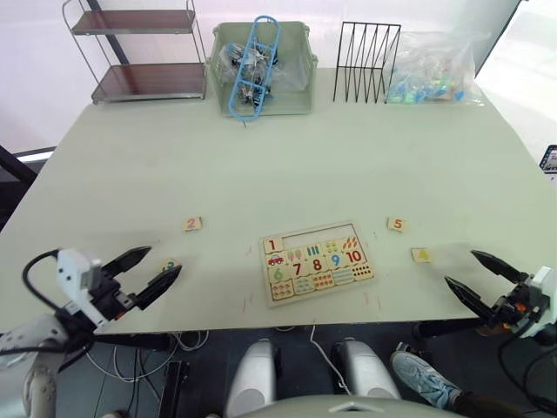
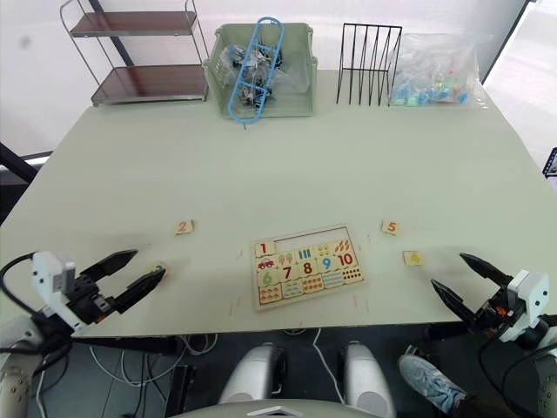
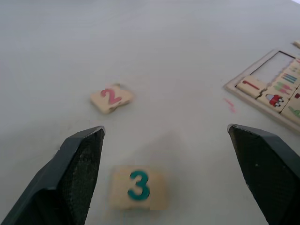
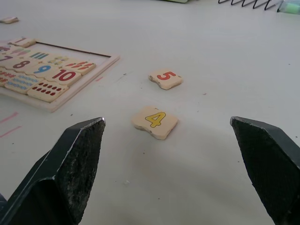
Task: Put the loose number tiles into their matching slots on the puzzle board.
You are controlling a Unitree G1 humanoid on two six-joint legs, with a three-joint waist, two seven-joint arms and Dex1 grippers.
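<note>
four tiles loose (1 (image 1: 272,246) seated), both grippers agape.

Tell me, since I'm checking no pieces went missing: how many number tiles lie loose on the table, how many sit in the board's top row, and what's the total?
Loose on the table: 4: tile 2, tile 3, tile 4, tile 5.
In the puzzle board top row: 1: tile 1.
Total: 5

Each arm ends in a white boxy wrist block, looped black cables, and two tapered black fingers (image 1: 145,272).
</note>
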